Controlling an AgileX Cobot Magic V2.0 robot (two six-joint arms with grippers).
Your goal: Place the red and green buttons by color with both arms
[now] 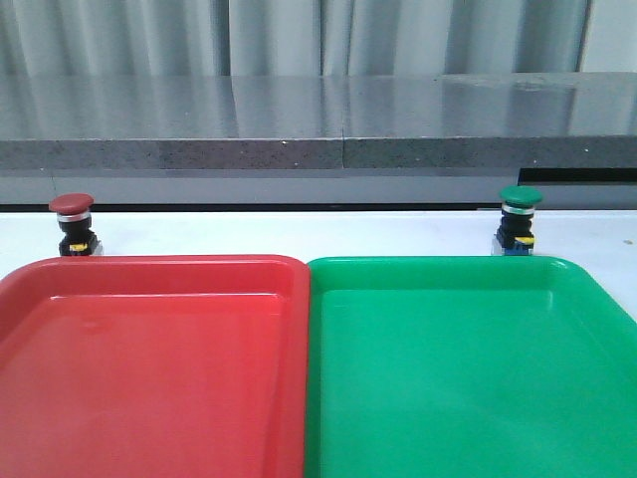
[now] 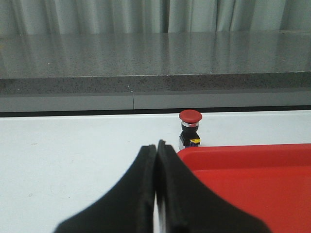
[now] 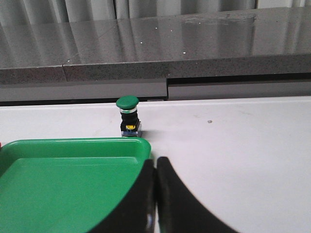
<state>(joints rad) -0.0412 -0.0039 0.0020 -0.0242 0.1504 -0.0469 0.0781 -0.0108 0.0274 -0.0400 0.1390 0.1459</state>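
Note:
The red button [image 1: 73, 223] stands upright on the white table just behind the red tray's far left corner; it also shows in the left wrist view [image 2: 190, 127]. The green button [image 1: 518, 216] stands upright behind the green tray's far right part, and shows in the right wrist view [image 3: 128, 114]. My left gripper [image 2: 156, 144] is shut and empty, well short of the red button, beside the red tray's corner. My right gripper [image 3: 155, 159] is shut and empty, short of the green button, at the green tray's corner. Neither gripper shows in the front view.
A red tray [image 1: 149, 271] on the left and a green tray [image 1: 448, 271] on the right sit side by side, both with nothing in them. A grey stone ledge [image 1: 318, 129] runs along the back of the white table.

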